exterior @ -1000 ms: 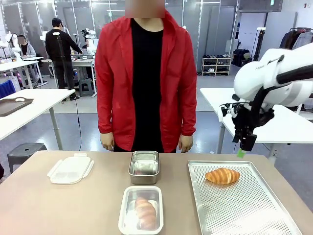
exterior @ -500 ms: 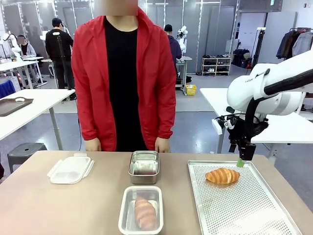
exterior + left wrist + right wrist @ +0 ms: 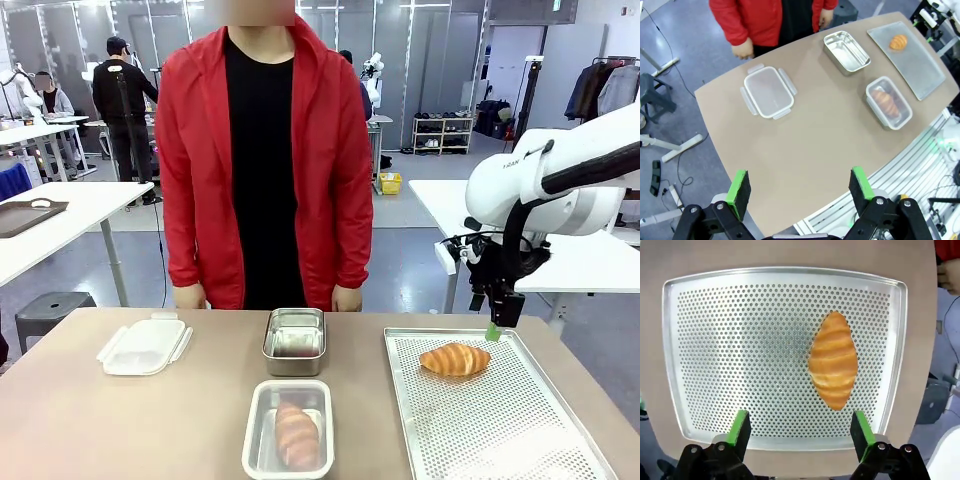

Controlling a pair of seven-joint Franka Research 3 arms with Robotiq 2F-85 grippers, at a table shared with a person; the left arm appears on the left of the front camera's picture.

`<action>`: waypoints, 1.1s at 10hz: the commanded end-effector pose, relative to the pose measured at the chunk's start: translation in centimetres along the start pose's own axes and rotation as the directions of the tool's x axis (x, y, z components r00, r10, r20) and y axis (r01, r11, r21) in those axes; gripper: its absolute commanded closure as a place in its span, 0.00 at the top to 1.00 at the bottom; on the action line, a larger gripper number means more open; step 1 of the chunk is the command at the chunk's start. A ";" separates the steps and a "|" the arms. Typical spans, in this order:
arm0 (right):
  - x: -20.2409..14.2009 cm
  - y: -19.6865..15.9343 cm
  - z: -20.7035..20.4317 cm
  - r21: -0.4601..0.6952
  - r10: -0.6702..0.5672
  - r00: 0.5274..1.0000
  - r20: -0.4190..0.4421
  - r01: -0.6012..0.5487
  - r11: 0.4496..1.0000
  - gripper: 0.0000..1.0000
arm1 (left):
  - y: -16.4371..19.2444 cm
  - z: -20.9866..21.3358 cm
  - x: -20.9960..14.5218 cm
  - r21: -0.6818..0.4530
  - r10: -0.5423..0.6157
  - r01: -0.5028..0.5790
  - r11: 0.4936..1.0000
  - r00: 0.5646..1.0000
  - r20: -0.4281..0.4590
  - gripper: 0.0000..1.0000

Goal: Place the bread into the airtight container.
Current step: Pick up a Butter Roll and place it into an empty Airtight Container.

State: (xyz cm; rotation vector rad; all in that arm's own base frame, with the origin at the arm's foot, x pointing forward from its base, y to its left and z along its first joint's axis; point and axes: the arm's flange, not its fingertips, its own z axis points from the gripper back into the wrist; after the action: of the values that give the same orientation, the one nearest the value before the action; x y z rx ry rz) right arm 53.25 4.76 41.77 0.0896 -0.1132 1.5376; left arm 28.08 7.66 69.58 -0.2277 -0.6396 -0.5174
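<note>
One bread (image 3: 455,359) lies on the perforated metal tray (image 3: 520,440) at the right; in the right wrist view this bread (image 3: 833,360) sits beyond and right of centre. My right gripper (image 3: 492,331) hangs open well above the tray, right of the bread, with nothing between its fingers (image 3: 741,427). The clear airtight container (image 3: 288,430) stands at the front middle with another bread (image 3: 296,434) inside. My left gripper (image 3: 800,185) is open, high above the table, empty. From there the container (image 3: 888,102) and tray bread (image 3: 898,41) lie far off.
A metal box (image 3: 295,340) stands behind the clear container. A clear lid with clips (image 3: 145,345) lies at the left. A person in a red jacket stands at the far edge, hands (image 3: 347,298) hanging near the table.
My right gripper came down a little and is still moving. The person stepped left, then shifted a little back to the right.
</note>
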 end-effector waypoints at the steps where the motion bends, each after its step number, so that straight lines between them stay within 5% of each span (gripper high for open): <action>1: -0.1 -0.5 -2.6 -0.036 -0.010 1.000 -0.023 0.010 0.999 1.00 | 0.0 0.2 0.2 -0.004 -0.006 0.006 1.000 1.000 0.002 1.00; 11: 0.1 -4.1 -9.8 -0.028 -0.067 0.998 -0.003 0.067 0.997 1.00 | 0.0 0.2 0.2 -0.004 -0.006 0.006 1.000 1.000 0.002 1.00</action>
State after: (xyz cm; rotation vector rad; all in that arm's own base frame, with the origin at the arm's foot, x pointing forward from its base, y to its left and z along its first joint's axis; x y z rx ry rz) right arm 56.52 5.52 32.20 0.0840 -0.1297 1.4816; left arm 28.08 7.67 69.58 -0.2277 -0.6396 -0.5174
